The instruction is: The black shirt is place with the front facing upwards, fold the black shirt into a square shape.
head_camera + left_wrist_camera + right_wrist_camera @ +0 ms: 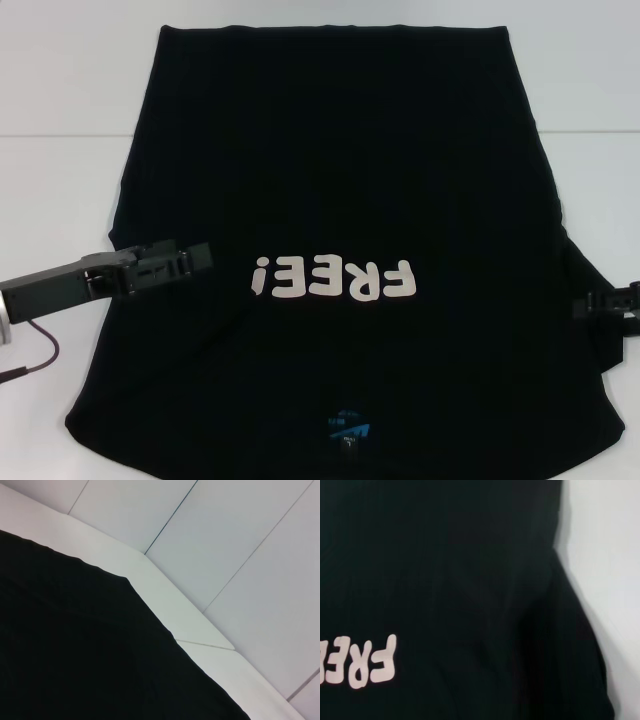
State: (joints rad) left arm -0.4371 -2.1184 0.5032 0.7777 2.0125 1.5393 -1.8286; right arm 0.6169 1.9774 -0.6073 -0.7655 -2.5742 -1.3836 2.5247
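The black shirt (340, 170) lies spread flat on the white table (60, 190), front up. Its off-white "FREE!" lettering (335, 280) reads upside down from the head view, and the blue neck label (347, 432) sits at the near edge. My left gripper (203, 256) reaches in from the left, low over the shirt's left side beside the lettering. My right gripper (582, 305) shows only as a dark tip at the shirt's right edge. The left wrist view shows the shirt (75, 655) and bare table (165, 600). The right wrist view shows the shirt (470, 580) and part of the lettering (362, 662).
White table surface lies bare to the left and right of the shirt, with a seam line (60, 135) across it. A dark cable (40, 355) hangs from the left arm near the left edge. The shirt's hem (335, 28) reaches the table's far side.
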